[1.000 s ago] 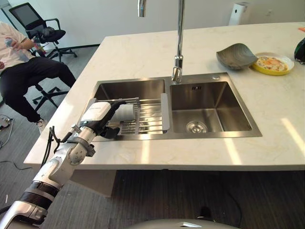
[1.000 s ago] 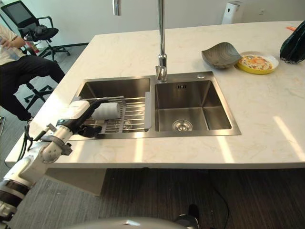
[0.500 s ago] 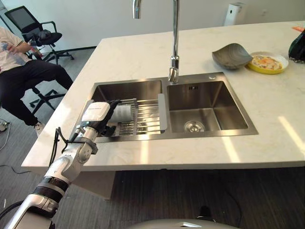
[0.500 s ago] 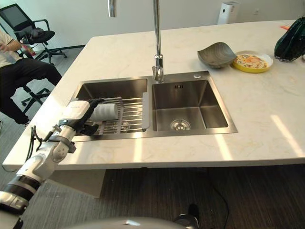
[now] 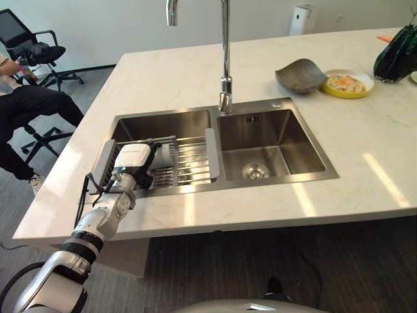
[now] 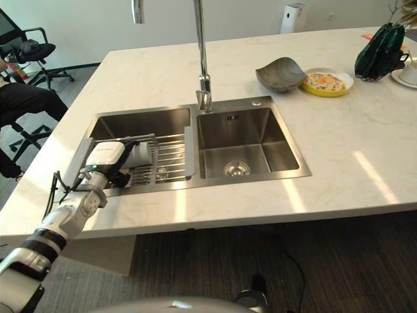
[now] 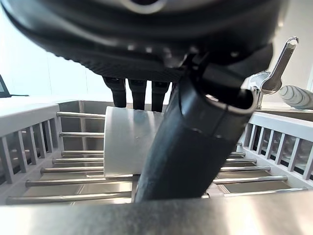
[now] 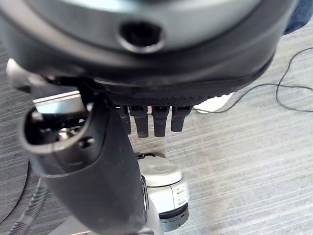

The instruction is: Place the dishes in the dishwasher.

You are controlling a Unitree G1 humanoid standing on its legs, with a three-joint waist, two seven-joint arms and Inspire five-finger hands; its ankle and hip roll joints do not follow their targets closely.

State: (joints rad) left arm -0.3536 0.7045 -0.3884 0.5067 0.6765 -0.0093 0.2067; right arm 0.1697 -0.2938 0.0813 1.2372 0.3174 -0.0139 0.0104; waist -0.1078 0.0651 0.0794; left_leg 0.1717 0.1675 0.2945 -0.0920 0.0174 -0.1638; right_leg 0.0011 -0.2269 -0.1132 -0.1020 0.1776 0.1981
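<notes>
Left wrist view: left hand (image 7: 195, 127) is open round a white cup (image 7: 128, 142) lying on the rack (image 5: 189, 163) in the sink's (image 5: 273, 140) left basin; right hand (image 8: 146, 117) is hanging relaxed

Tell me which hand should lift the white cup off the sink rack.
Left. The left hand is already at the white cup on the sink rack, fingers over its top. The right hand hangs over the floor.

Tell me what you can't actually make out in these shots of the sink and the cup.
- White cup on the drying rack: left hand's thumb covers its near side in the wrist view.
- Whether the fingers grip the cup: tips hidden behind it.
- Yellow plate's food: too small in the eye views.
</notes>
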